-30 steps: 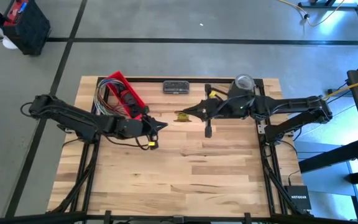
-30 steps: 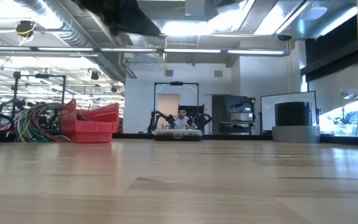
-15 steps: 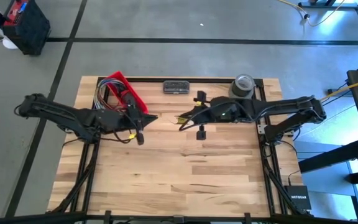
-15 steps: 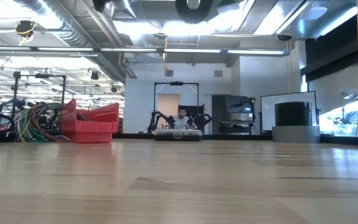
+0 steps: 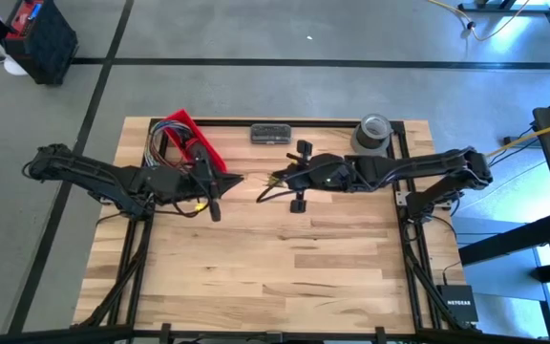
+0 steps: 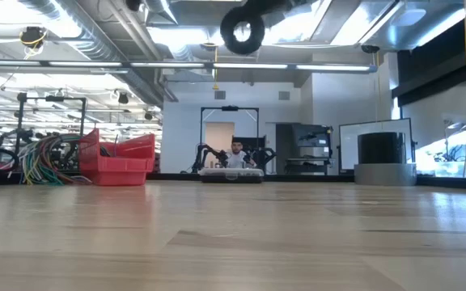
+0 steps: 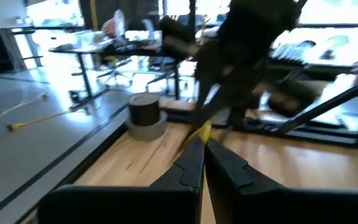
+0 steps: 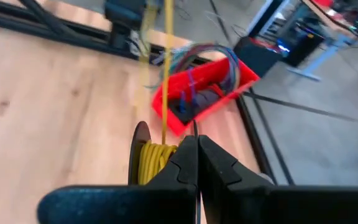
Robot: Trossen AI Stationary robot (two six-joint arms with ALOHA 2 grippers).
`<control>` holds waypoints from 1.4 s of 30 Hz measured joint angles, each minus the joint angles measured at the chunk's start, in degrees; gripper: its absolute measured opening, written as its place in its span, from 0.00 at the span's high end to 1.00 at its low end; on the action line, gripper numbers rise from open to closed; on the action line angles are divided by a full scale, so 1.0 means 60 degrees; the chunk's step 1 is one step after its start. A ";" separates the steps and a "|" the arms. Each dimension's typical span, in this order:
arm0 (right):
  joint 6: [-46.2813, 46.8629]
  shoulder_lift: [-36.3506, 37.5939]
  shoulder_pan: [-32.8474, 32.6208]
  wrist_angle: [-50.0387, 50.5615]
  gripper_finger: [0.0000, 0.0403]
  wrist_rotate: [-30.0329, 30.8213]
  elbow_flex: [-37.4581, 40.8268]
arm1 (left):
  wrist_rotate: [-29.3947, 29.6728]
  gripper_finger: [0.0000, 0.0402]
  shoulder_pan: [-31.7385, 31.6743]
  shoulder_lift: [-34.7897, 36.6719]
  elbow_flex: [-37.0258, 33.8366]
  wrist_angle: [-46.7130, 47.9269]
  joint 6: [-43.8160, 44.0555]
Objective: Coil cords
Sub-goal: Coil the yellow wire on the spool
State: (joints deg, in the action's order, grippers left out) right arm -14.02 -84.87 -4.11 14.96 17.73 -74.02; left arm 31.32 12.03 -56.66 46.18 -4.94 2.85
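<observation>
High view is giving me the layout, so I am reading it from the left. The left gripper (image 5: 229, 180) is sitting over the far-left part of the table (image 5: 275, 277), just in front of the red bin (image 5: 195, 143) with its bundle of coloured wires (image 5: 158, 145). Its fingers (image 7: 191, 163) are pressed together, and in the left wrist view a yellow cord (image 7: 202, 132) is emerging right at their tips, so I am judging them pinched on it.

From there the cord is running rightward across the short gap between the two arms, its long axis lying roughly along the table's width. In the right wrist view I am seeing it as a taut yellow line (image 8: 165, 74) leading away from a small coil of windings (image 8: 155, 163) on a dark spool just behind the right fingers (image 8: 194, 163). Those are closed flat against each other; whether they are nipping the strand I cannot tell.

The right gripper (image 5: 273, 180) is reaching in from the right edge with its arm stretched long and high, well left of the roll of grey tape (image 5: 373, 132). Both arms are equally close to the cord, facing tip to tip. I am expecting the coming move to depend on keeping that short span tight while winding.
</observation>
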 joint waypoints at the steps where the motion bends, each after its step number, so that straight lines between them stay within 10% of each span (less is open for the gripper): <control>1: 0.0001 -0.0134 -0.0001 -0.0084 1.00 0.0193 0.0000 | -0.0112 0.99 0.0001 -0.0028 0.0002 -0.0128 0.0007; 14: -0.0424 -0.1536 0.0003 -0.2932 1.00 0.1797 0.0011 | -0.1683 0.99 0.0063 -0.1633 0.0017 -0.1217 0.0813; 42: 0.0245 -0.1092 -0.0008 -0.4567 1.00 -0.0393 0.0025 | -0.0083 0.99 -0.0212 -0.3340 0.0032 -0.2156 0.0236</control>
State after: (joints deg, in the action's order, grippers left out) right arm -12.56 -91.42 -4.16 -12.44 15.37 -73.87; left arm 30.83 10.75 -76.71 46.37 -17.87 4.26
